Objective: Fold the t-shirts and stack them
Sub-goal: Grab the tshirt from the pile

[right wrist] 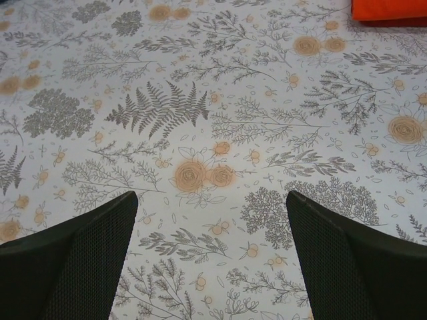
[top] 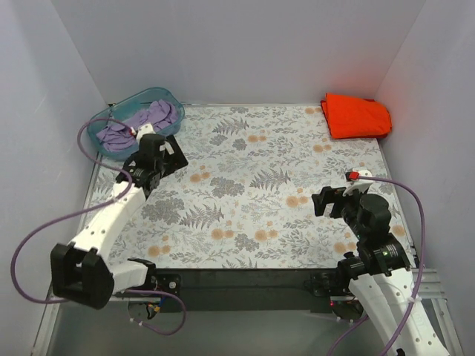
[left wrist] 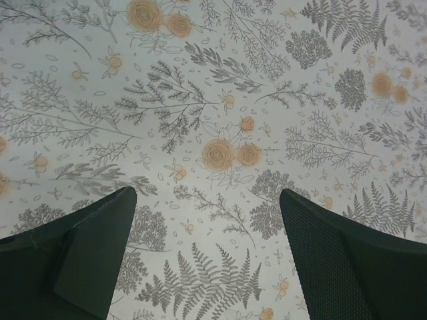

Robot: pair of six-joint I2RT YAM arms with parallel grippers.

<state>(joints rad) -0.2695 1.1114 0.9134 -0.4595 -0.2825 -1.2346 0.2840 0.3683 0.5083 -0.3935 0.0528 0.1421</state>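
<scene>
The orange-red t-shirt (top: pixel 356 116) lies folded at the table's back right corner, and its edge shows at the top right of the right wrist view (right wrist: pixel 390 9). Crumpled inside the tub at the back left sits the lavender t-shirt (top: pixel 148 117). My left gripper (top: pixel 169 154) hovers just in front of that tub, jaws wide open over bare floral cloth (left wrist: pixel 207 193). Well short of the orange shirt, near the right front, my right gripper (top: pixel 334 199) is also open with nothing between its fingers (right wrist: pixel 212 195).
The translucent teal tub (top: pixel 102 127) stands at the back left corner. A floral tablecloth (top: pixel 252 185) covers the table, with white walls on three sides. Purple cables (top: pixel 44 230) loop off both arms near the front corners.
</scene>
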